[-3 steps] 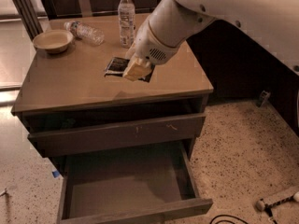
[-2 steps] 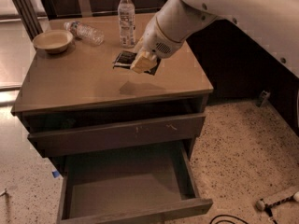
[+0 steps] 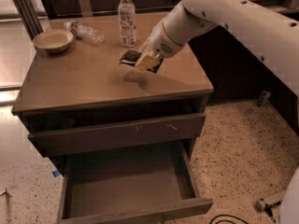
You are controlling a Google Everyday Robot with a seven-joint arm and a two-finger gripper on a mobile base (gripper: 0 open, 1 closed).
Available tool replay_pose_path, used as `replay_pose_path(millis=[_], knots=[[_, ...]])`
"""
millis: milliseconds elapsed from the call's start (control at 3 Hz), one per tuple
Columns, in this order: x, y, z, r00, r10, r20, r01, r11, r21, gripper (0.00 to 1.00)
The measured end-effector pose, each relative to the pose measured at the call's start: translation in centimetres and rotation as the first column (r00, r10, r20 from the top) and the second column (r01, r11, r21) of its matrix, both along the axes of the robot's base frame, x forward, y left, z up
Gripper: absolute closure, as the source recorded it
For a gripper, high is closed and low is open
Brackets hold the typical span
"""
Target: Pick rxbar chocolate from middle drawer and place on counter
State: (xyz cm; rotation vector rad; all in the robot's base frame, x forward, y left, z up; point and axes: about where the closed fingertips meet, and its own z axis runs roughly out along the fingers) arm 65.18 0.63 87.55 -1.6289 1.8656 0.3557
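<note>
Holding: pincer (image 3: 146,61) clenched on the rxbar chocolate (image 3: 129,57), upper centre of the frame, just above the worktop (image 3: 84,85); a shadow beneath suggests the bar is not yet set down
Drawer: middle drawer (image 3: 121,185) pulled open at the bottom; nothing visible inside
Landing spot: bare patch in front of the upright bottle (image 3: 126,18); well apart from the bowl (image 3: 53,40)

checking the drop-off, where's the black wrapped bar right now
In the camera view, the small flat black wrapped bar is held in the tool over the tan-brown counter top, in front of the upright clear plastic water bottle.
</note>
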Motion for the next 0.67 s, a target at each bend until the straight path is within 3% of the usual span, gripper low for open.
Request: replay_pose_path(millis=[667], knots=[[1.8, 1.9, -3.7, 0.9973, 0.028, -0.068, -0.025, 0.999, 0.046, 1.00]])
